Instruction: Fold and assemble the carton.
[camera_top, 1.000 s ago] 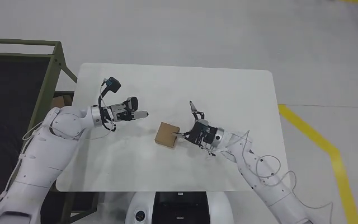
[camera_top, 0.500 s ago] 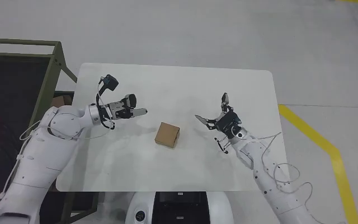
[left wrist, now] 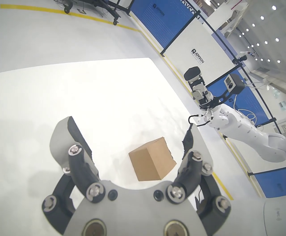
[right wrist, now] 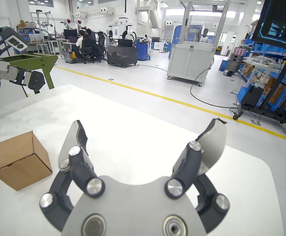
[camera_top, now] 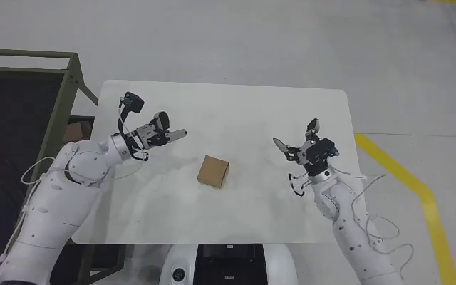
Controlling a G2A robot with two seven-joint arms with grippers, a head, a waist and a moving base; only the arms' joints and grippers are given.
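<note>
Found carton [camera_top: 213, 172] closed into a box, sitting flat on desk [camera_top: 235, 107] nr centre. Noted flap seam on one side face. Found left gripper [left wrist: 131, 124] w/ jaws spread wide, empty, held over desk on carton's left, well apart from it. Found right gripper [right wrist: 147, 121] likewise spread wide & empty, on carton's right, well apart, nr desk's right edge.

I work in a robotics lab hall: yellow floor lines [right wrist: 156, 95], a humanoid robot [right wrist: 203, 36], blue partition panels [left wrist: 176, 21], parts racks [right wrist: 263, 62]
</note>
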